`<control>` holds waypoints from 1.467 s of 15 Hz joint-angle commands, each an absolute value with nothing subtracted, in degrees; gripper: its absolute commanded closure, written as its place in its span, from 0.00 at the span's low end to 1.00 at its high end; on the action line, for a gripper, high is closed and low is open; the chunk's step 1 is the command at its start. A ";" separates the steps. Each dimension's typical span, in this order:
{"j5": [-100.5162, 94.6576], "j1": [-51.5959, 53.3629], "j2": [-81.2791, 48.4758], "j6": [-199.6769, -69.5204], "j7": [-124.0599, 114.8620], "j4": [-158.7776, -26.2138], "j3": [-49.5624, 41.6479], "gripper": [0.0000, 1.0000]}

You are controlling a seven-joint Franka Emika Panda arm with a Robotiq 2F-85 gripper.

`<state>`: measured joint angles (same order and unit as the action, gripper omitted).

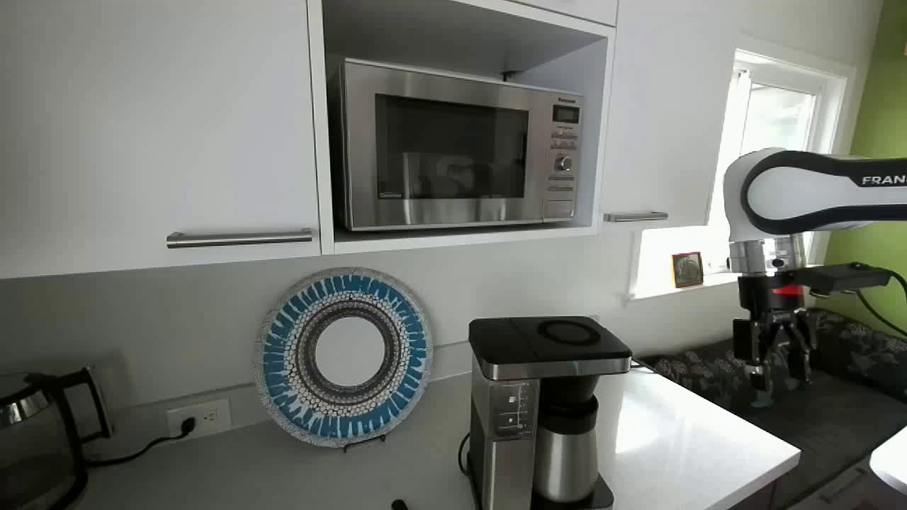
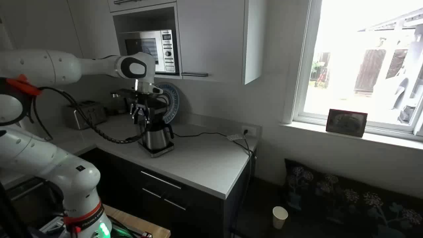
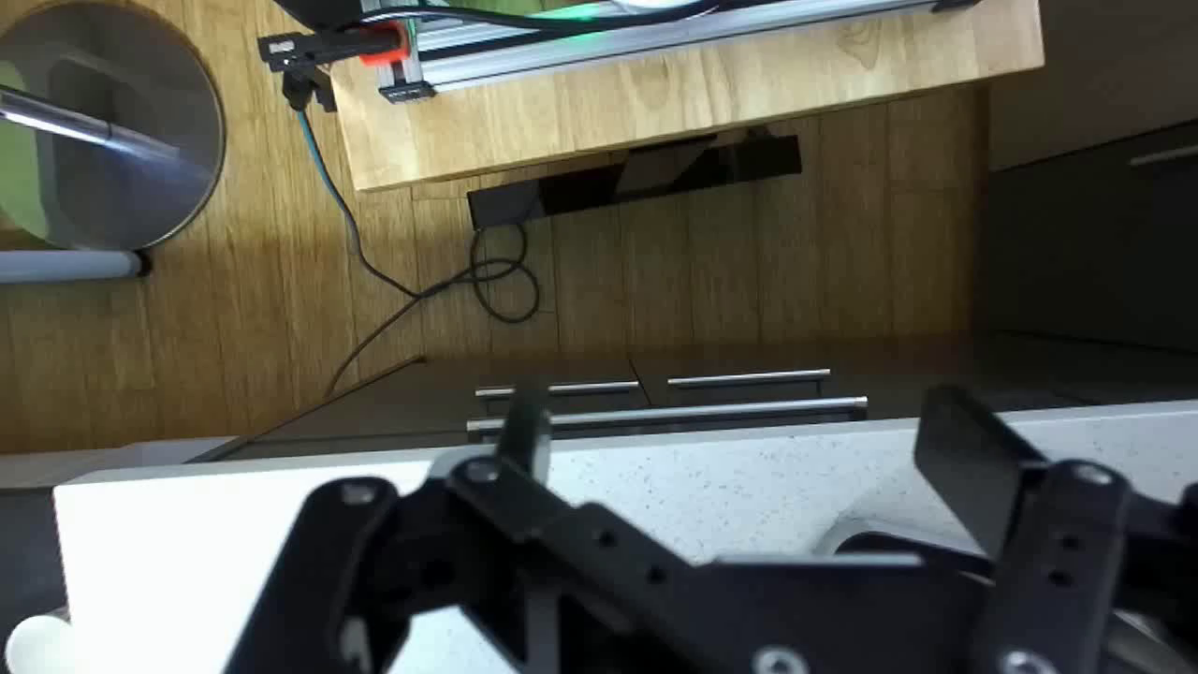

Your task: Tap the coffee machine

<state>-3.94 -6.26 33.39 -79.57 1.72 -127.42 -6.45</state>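
Note:
The black-and-silver coffee machine (image 1: 499, 453) stands upright on the counter, with its flat black top and steel carafe showing. It also shows in an exterior view (image 2: 157, 138), partly covered by my gripper and cable. In the wrist view only a small part of its base (image 3: 908, 543) seems to show, behind my right finger. My gripper (image 1: 779, 372) points down, open and empty, apart from the machine. In an exterior view the gripper (image 2: 141, 119) overlaps the machine, so the depth gap is hard to judge. In the wrist view the fingers (image 3: 739, 431) are wide apart over the counter edge.
A microwave (image 1: 453, 149) sits in a cabinet recess above the counter (image 2: 205, 165). A patterned round plate (image 1: 347, 361) leans on the wall behind. A kettle (image 1: 42, 439) and a toaster (image 2: 87, 114) stand further along. A paper cup (image 2: 280, 216) is beyond the counter's end.

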 commanded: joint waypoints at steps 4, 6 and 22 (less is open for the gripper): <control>-3.97 -6.15 33.32 -79.44 1.69 -127.27 -6.54 0.00; -3.97 -6.15 33.32 -79.44 1.69 -127.27 -6.54 0.00; -0.28 -13.12 20.02 -74.77 -6.61 -121.11 -13.02 0.00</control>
